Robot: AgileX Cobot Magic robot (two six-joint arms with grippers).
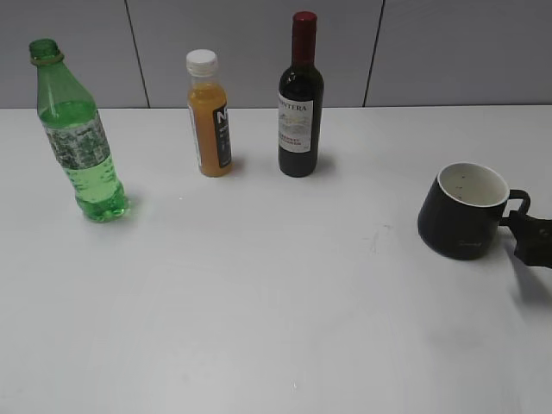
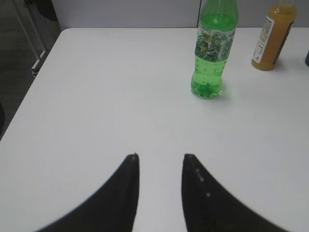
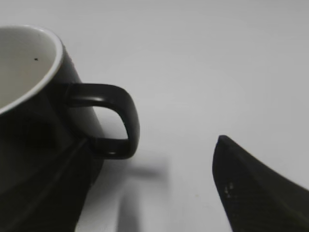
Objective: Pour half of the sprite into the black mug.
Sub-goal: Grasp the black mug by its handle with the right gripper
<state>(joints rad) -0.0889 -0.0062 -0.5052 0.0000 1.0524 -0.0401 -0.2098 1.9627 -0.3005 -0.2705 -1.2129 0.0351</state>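
The sprite (image 1: 82,142), a tall green bottle with a patterned label, stands upright at the far left of the table; it also shows in the left wrist view (image 2: 211,53). The black mug (image 1: 461,211) with white interior stands at the right, handle pointing right. My right gripper (image 1: 530,237) is at the handle. In the right wrist view the mug (image 3: 34,121) fills the left side and its handle (image 3: 116,121) lies between my open jaws (image 3: 159,159), untouched by the right finger. My left gripper (image 2: 161,157) is open and empty, well short of the sprite.
An orange juice bottle (image 1: 209,116) with a white cap and a dark wine bottle (image 1: 300,99) with a red top stand at the back middle. The white table (image 1: 259,302) ends at a grey wall behind. The table's left edge shows in the left wrist view (image 2: 29,92).
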